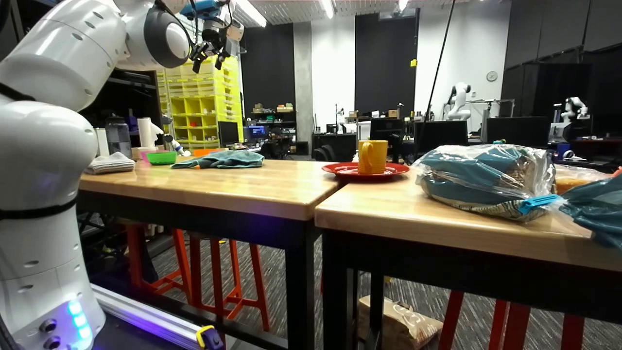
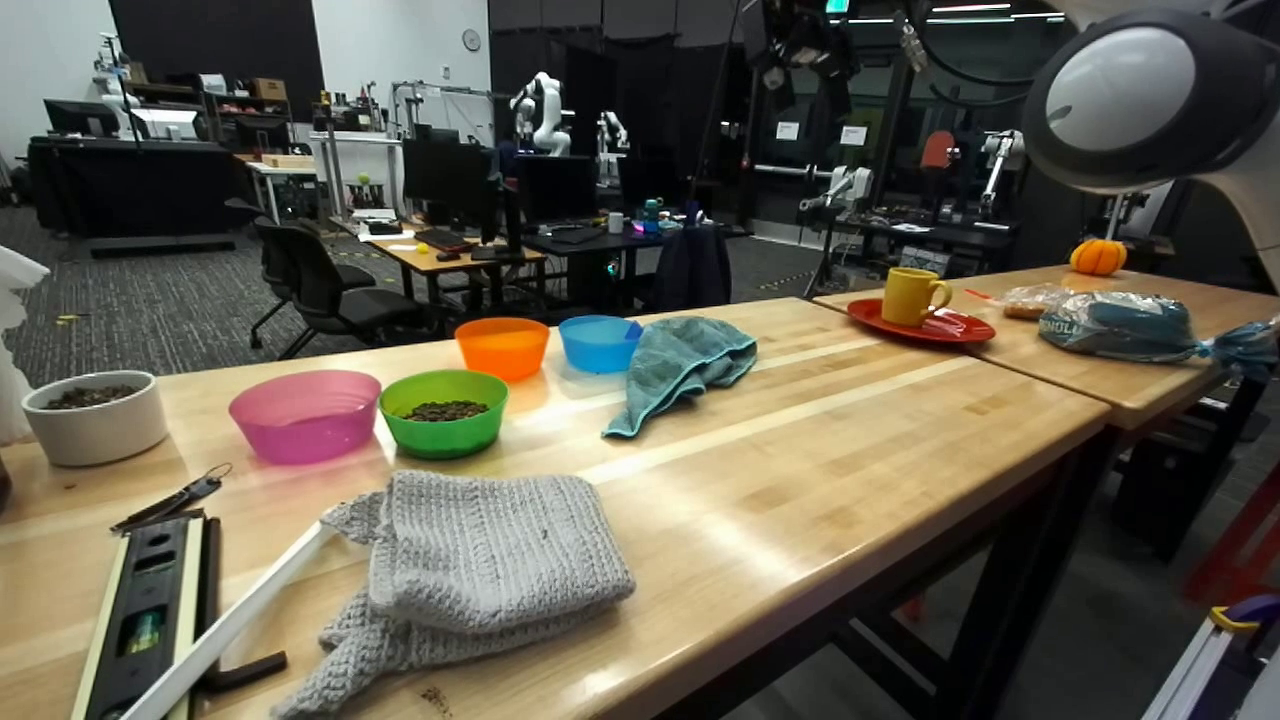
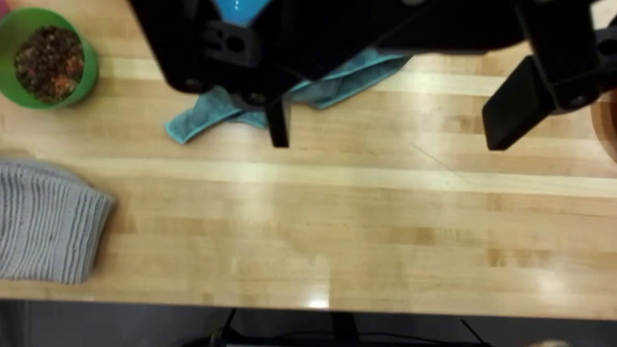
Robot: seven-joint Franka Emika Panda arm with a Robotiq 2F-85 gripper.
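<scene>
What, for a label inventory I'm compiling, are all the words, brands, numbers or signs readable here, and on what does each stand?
"NOLU", apparently part of a longer word, on the teal plastic bag in an exterior view; any letters before it are unclear.
Too small or blurred to read: the wall clock, the lit monitor, the white sheets, print on the brown paper bag.
Wrist view: no readable text.

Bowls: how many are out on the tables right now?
5, left to right in an exterior view: white bowl, pink bowl and green bowl, then, farther back, orange bowl and blue bowl, the last partly behind the teal cloth. Others may be hidden.
</scene>
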